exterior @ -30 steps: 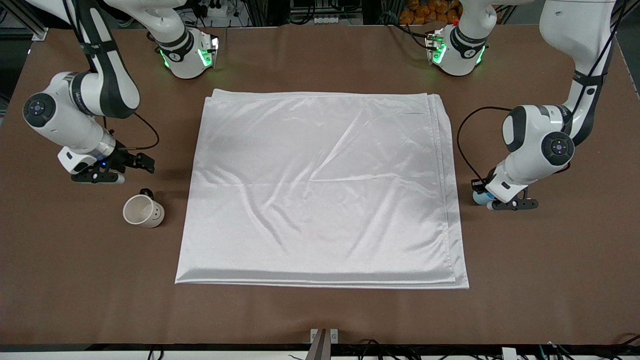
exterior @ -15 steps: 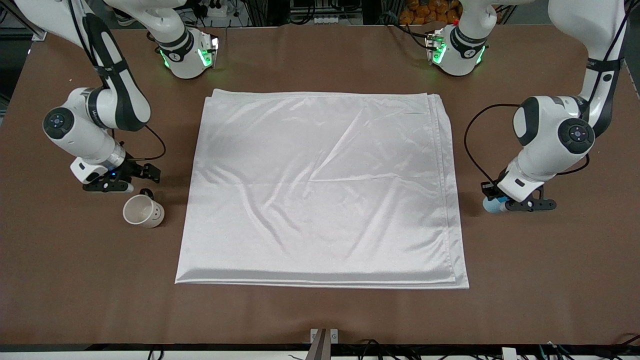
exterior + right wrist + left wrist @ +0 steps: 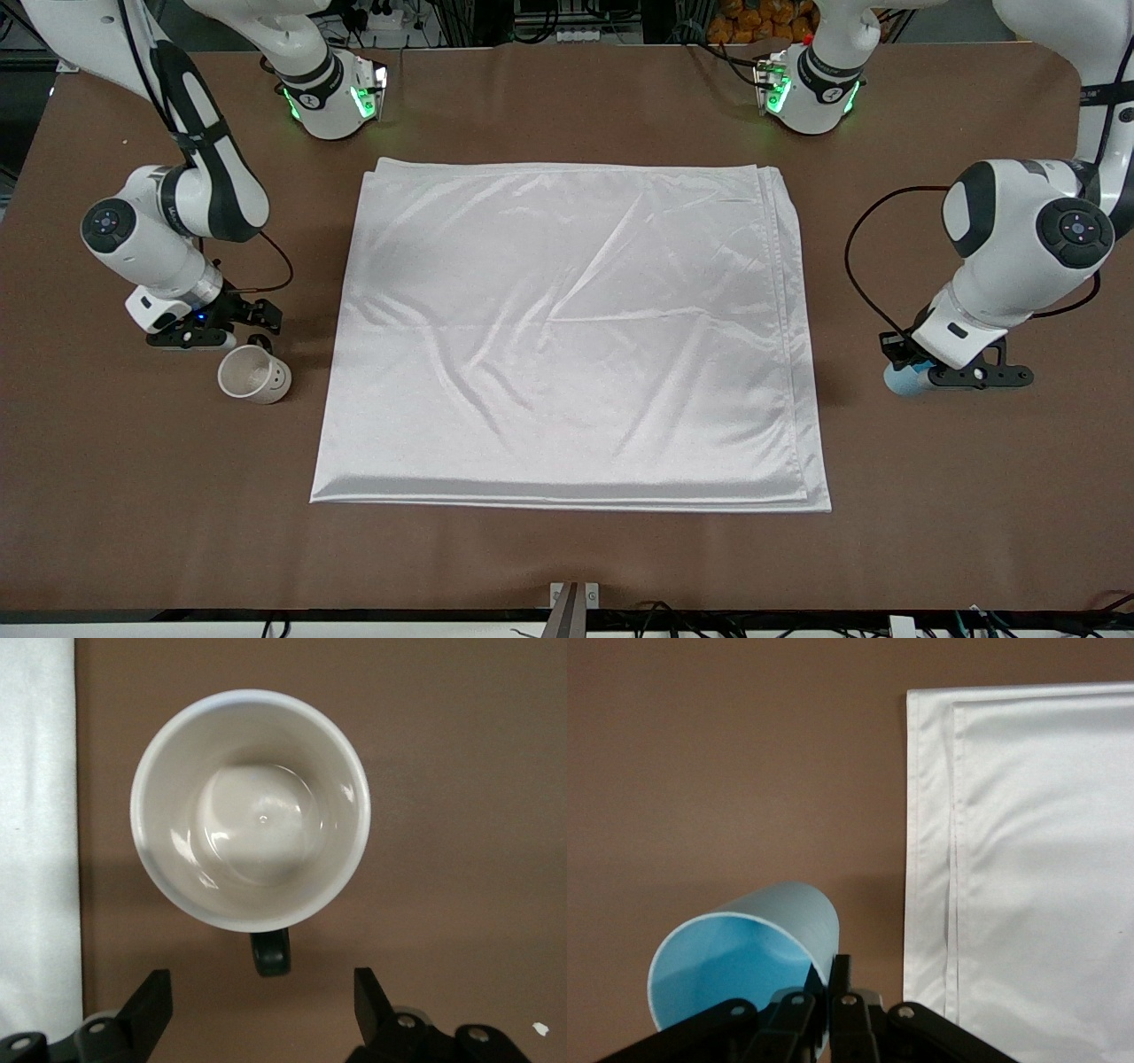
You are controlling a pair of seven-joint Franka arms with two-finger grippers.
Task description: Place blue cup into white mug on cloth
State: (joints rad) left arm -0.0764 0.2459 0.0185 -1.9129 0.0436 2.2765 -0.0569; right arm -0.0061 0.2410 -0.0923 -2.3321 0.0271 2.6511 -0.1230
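Blue cup (image 3: 744, 943), tipped so its mouth shows, is pinched at the rim by the closed left gripper (image 3: 828, 992) above bare table at the cloth's (image 3: 567, 337) 3 o'clock side. White mug (image 3: 255, 374) stands upright at the cloth's 9 o'clock; the right gripper (image 3: 261, 997), fingers spread wide and holding nothing, hovers above and just short of its black handle (image 3: 270, 953).

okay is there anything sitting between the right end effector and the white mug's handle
Nothing visible. The right end effector hangs open just above the white mug, its black handle pointing into the gap between the fingers, with only bare table around it.
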